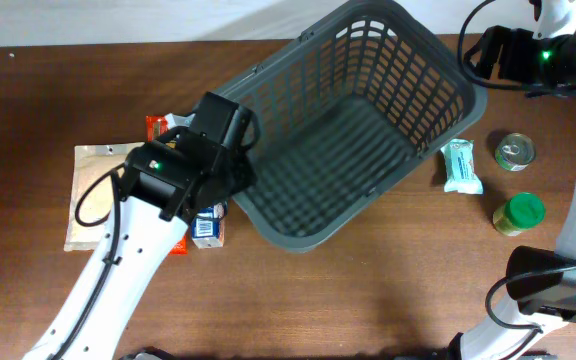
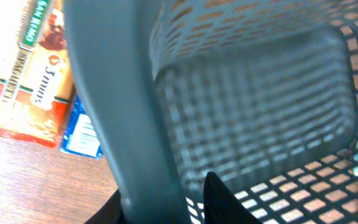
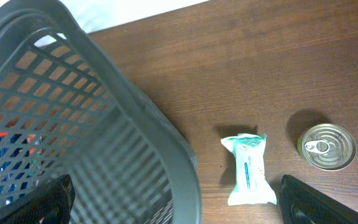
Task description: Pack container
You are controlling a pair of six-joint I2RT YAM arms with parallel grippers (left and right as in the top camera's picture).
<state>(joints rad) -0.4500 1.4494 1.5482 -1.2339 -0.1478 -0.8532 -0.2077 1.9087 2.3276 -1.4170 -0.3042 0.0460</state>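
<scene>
The container, a large dark grey slotted basket, sits skewed in the middle of the table with nothing inside it. My left gripper is at its near-left rim. In the left wrist view the fingers are shut on the thick rim, one on each side. My right gripper hovers by the basket's far right corner. In the right wrist view it is open and empty, its fingers spread over the basket rim and the table.
Right of the basket lie a teal-white packet, a tin can and a green-lidded jar. Left of it are a tan pouch, an orange-red packet and a blue packet.
</scene>
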